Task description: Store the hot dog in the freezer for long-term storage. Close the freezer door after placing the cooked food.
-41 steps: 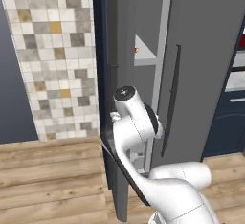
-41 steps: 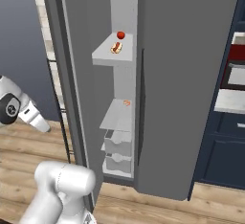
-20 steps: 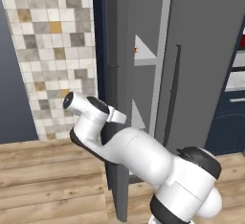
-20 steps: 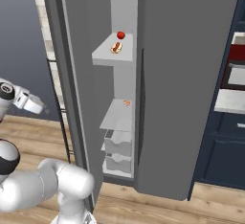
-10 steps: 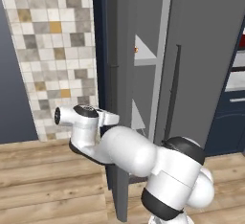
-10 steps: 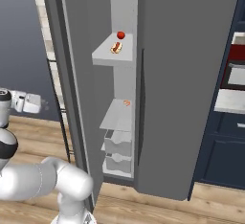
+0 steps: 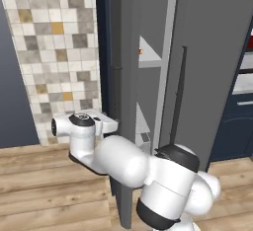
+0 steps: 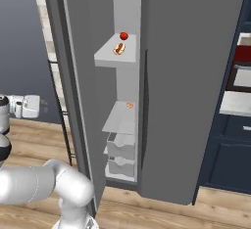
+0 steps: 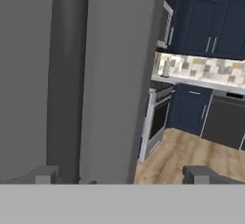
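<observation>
The hot dog (image 8: pixel 119 48) lies on the upper shelf inside the freezer (image 8: pixel 196 76), next to a small red ball (image 8: pixel 123 36). The freezer door (image 8: pixel 83 81) stands open; the left base view shows the door (image 7: pixel 123 101) edge-on. My gripper (image 7: pixel 113 125) is out on the door's outer side, at about mid height and close to the panel. In the right base view the gripper (image 8: pixel 35 105) sits left of the door's dark bar handle (image 8: pixel 61 115). In the hand view my gripper (image 9: pixel 123 175) is open and empty, facing the grey door face (image 9: pixel 115 74).
A small orange item (image 8: pixel 130 105) rests on a lower freezer shelf above pale drawers (image 8: pixel 121 149). A tiled wall (image 7: pixel 54 52) is behind my arm. Navy cabinets (image 8: pixel 230 159) stand right of the freezer. An oven (image 9: pixel 155 122) and wooden floor (image 9: pixel 191 151) lie beyond the door.
My arm has swung from in front of the door's edge out to the left, round to its outer side. The hand now points at the door's face. The hot dog has not moved.
</observation>
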Robot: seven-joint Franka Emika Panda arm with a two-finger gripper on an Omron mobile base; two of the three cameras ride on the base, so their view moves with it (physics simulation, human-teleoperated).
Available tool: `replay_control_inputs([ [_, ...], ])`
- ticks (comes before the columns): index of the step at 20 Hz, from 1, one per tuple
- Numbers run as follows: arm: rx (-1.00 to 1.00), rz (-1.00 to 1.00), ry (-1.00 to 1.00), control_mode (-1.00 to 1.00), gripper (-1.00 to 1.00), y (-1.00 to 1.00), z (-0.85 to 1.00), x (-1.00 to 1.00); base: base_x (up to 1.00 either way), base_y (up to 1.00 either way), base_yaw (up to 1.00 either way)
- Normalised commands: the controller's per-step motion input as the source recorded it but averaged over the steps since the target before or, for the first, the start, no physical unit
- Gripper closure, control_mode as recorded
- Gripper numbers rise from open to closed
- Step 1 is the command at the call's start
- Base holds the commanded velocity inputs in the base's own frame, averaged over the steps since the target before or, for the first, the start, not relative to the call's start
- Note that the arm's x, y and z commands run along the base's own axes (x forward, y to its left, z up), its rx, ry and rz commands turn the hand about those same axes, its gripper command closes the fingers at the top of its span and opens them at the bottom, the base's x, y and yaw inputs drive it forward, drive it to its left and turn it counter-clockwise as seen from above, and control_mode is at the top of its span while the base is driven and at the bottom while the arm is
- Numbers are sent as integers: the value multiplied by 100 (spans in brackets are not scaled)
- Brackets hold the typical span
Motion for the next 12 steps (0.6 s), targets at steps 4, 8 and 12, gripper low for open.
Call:
replay_control_inputs([
  [4,-1,-5,0,-100,-100,0,-15,27,0,0,0],
  [8,0,-8,0,-100,-100,0,-14,25,0,0,0],
  [12,0,-8,0,-100,-100,0,-9,22,0,0,0],
])
